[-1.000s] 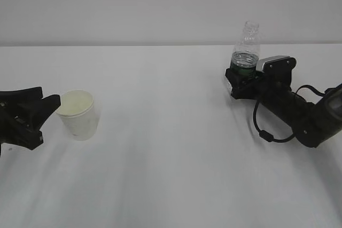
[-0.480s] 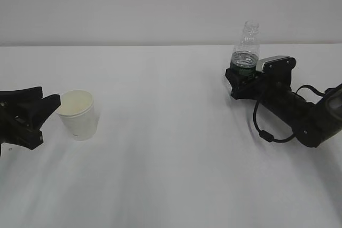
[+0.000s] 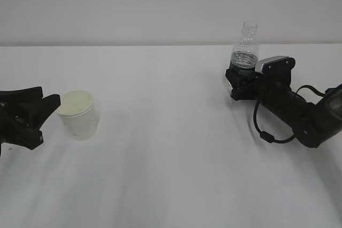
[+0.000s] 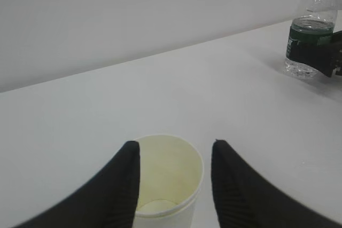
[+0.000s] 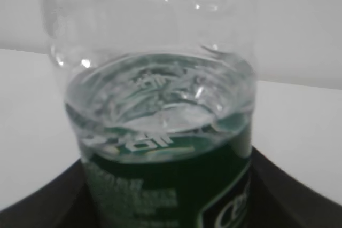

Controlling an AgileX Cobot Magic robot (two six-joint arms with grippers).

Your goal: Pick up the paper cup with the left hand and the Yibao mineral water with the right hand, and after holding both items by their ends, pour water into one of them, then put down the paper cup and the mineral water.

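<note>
The paper cup (image 3: pixel 78 114) stands upright on the white table (image 3: pixel 171 148) at the left of the exterior view, its pale cream inside visible and no liquid discernible in it. The left tool (image 4: pixel 173 185) is positioned around the cup: in the left wrist view its two black fingers (image 4: pixel 120 185) stand apart, one to each side of the rim, and contact with the cup wall cannot be confirmed from either view. In the exterior view the left tool (image 3: pixel 45 106) sits just beside the cup at rim height. The Yibao mineral water (image 3: pixel 245 52) stands upright at the right rear of the table, uncapped, with water reaching roughly to the top of its dark green label band (the right wrist view shows the water surface just above the label). The right tool (image 3: pixel 243 81) is clamped on the bottle at label height, its black fingers pressed to either side of the band; the bottle's base, seen from the left wrist view (image 4: pixel 311 28), appears to rest on the table. Cup and bottle are well apart.
</note>
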